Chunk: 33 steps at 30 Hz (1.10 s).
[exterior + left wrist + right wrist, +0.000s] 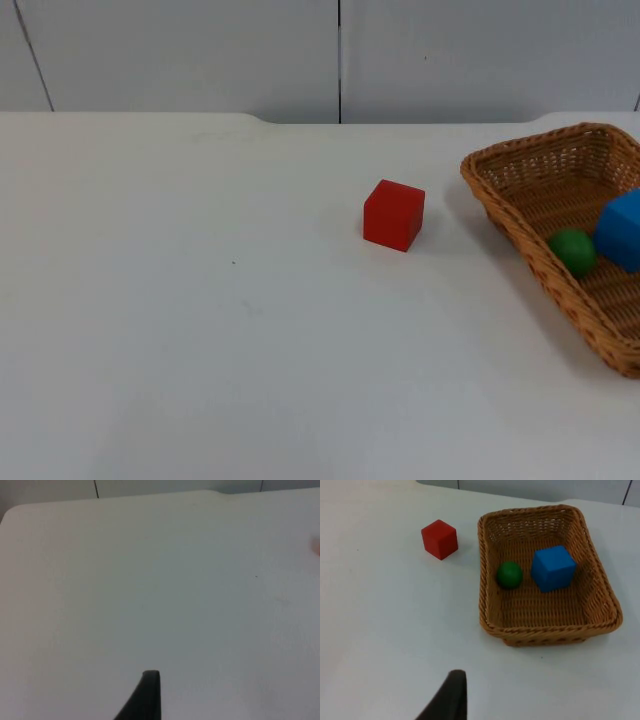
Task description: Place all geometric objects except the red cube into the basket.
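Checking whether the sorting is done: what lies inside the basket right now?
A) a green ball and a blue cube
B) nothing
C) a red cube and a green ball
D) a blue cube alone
A: the green ball and the blue cube lie side by side in the basket, while the red cube sits outside on the table.

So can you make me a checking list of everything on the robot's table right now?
Surface: white table top, bare apart from the items below.
Job's things: wicker basket holds the green ball and blue cube, side by side. Red cube sits on the table outside the basket, apart from it.
Clutter: nothing seen.
Grippers: left gripper, one black fingertip over bare table; right gripper, one black fingertip in front of the basket. Neither holds anything visible.
Cables: nothing seen.
Surroundings: grey partition wall behind the table.
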Tool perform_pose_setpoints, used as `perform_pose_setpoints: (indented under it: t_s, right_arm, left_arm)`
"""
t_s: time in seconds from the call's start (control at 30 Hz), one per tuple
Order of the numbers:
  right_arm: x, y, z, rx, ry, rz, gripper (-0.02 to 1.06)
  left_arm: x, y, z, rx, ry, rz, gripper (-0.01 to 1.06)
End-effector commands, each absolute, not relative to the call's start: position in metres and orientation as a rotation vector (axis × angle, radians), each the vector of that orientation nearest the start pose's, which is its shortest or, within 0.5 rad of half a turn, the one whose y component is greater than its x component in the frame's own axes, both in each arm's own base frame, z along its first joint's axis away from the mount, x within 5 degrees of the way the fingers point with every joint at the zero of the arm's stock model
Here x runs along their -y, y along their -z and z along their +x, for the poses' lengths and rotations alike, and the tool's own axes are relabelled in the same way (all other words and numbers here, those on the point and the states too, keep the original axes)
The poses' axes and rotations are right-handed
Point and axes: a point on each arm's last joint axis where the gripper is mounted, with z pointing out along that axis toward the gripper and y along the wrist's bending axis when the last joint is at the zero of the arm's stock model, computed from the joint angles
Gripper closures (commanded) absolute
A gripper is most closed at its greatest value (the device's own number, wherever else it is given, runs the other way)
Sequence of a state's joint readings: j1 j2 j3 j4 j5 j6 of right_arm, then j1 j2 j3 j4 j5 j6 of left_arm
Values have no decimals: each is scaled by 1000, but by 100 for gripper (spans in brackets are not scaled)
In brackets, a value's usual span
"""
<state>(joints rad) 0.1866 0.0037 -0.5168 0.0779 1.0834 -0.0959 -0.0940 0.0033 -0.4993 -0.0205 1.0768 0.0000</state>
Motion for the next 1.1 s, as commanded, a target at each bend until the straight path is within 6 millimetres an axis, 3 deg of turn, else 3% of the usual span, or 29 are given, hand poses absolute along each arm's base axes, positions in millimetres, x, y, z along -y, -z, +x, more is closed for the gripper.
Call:
perform_pose_setpoints:
  t_s: [0.0,0.1,0.17,1.07]
  right_arm:
    - [-4,-280,-9,-2030,-145,-284,-1]
    - [-4,-280,-9,-2030,-145,-284,-1]
    - [-4,-280,-9,-2030,-145,-284,-1]
    - [1,-280,-8,-2040,-120,-196,-1]
  left_arm:
    - [2,-275,-5,-2061,85,118,10]
    - [2,-275,-5,-2061,85,118,7]
    - [2,-275,-5,-2061,85,118,0]
    - [3,-275,-5,-2061,97,117,0]
